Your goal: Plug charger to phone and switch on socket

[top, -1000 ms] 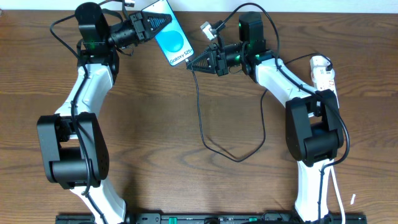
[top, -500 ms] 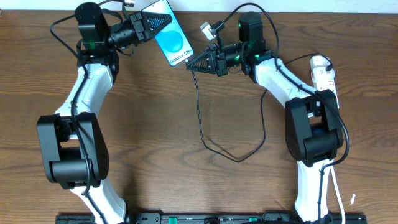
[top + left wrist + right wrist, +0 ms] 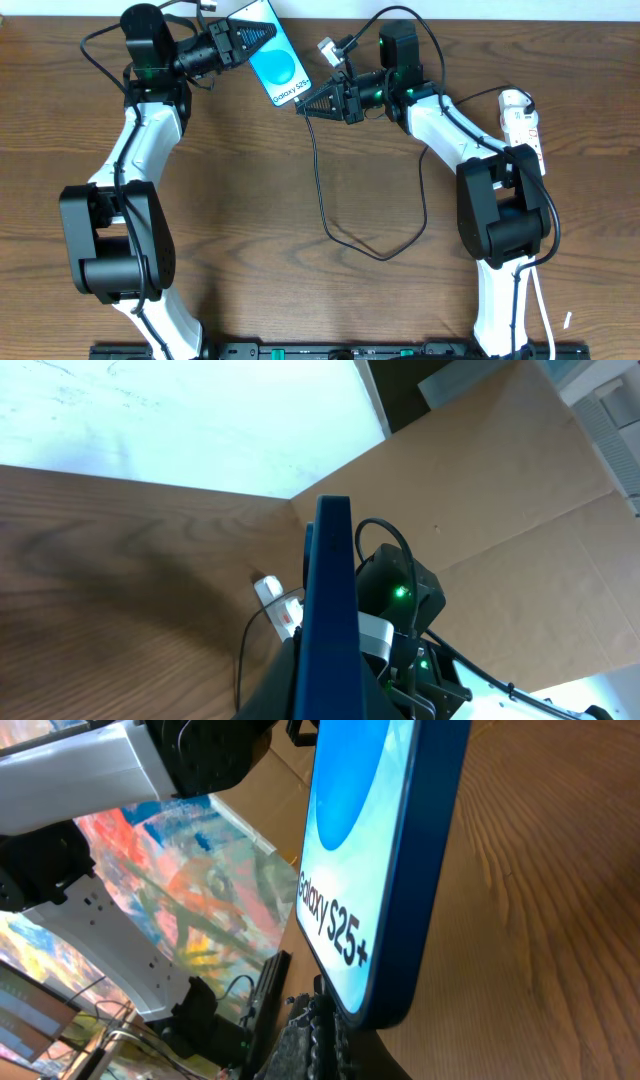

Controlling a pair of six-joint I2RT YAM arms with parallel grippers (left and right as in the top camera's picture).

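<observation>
phone (image 3: 278,62): pale screen up, blue circle, "galaxy s25+" text, lifted off the table near the far edge, tilted diagonally. charger (image 3: 321,200): thin black cable, runs from the phone's lower end down the table, then loops back right; can't tell if the tip is seated. socket (image 3: 518,108): white strip with a red mark, flat at far right.

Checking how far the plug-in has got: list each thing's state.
phone, screen lit, held by left claw
left claw, shut on phone
charger, tip end in right claw at phone's bottom edge; insertion hidden
right claw, shut on charger
socket, lying on table; switch position unreadable
</observation>
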